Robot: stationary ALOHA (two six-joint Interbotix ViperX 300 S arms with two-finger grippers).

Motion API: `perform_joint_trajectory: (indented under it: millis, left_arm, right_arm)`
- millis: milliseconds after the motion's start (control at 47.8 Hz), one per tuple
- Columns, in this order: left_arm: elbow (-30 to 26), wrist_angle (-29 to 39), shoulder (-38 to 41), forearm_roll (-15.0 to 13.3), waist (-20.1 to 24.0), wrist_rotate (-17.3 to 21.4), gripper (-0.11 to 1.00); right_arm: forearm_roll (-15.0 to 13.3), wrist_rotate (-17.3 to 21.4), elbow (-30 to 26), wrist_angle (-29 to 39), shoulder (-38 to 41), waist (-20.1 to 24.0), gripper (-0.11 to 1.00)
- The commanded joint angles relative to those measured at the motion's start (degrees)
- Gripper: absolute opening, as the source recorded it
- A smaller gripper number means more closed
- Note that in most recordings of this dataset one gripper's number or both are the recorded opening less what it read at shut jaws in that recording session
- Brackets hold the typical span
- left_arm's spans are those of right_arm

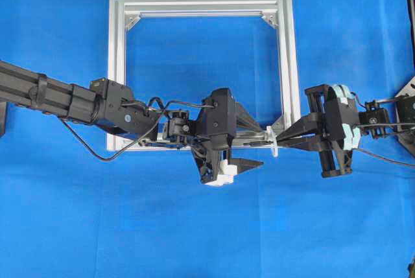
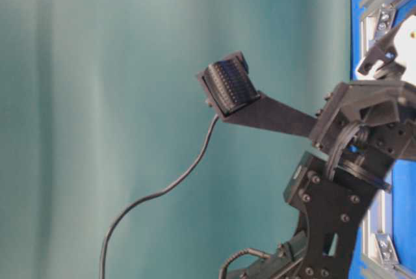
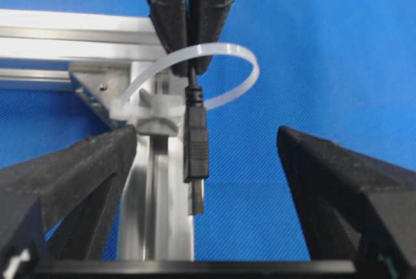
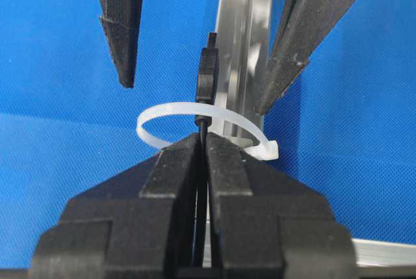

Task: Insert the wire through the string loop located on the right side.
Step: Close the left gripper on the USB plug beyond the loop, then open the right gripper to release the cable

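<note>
Blue bench (image 1: pixel 207 239), frame's right near corner: right gripper (image 4: pixel 201 146) clamped the wire (image 3: pixel 195 142), plug through the string loop (image 3: pixel 244 71); wide-open left gripper (image 3: pixel 208 162) should next grasp the plug.

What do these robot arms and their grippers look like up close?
Both arms are matte black and boxy, with thin black cables looping along them. The left gripper has long, tapering black fingers and a white block at its base. The right gripper is alike, with pale teal trim behind it.
</note>
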Motion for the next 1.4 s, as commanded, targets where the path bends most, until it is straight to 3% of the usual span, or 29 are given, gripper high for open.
perform_joint_trajectory:
  millis: [0,691,753,900,984,1381]
  left_arm:
    - [-0.88,-0.26,-1.32,0.18,-0.09,-0.09,0.83]
    - [-1.23,-0.18,-1.32,0.18,0.00,-0.44,0.79]
    - [-1.23,-0.53,-1.32,0.18,0.00,-0.44,0.70]
    - [-1.23,-1.23,-1.32,0.18,0.09,0.44,0.26]
    - [-1.14,-1.32,-1.32,0.18,0.09,0.44,0.08]
    - [-0.88,-0.97,-1.32,0.18,0.09,0.53,0.08]
  right_arm:
    - [0.00,0.00,-0.88,-0.44,-0.44,-0.09,-0.04]
    - [0.09,0.00,-0.88,-0.35,-0.35,-0.09,-0.04]
    - [0.09,0.00,-0.88,-0.35,-0.44,0.00,-0.04]
    - [0.00,0.00,-0.79,-0.44,-0.35,-0.09,-0.04]
    - [0.00,0.00,-0.79,-0.35,-0.35,-0.09,-0.04]
    - [0.00,0.00,-0.88,-0.26,-0.35,-0.09,-0.04]
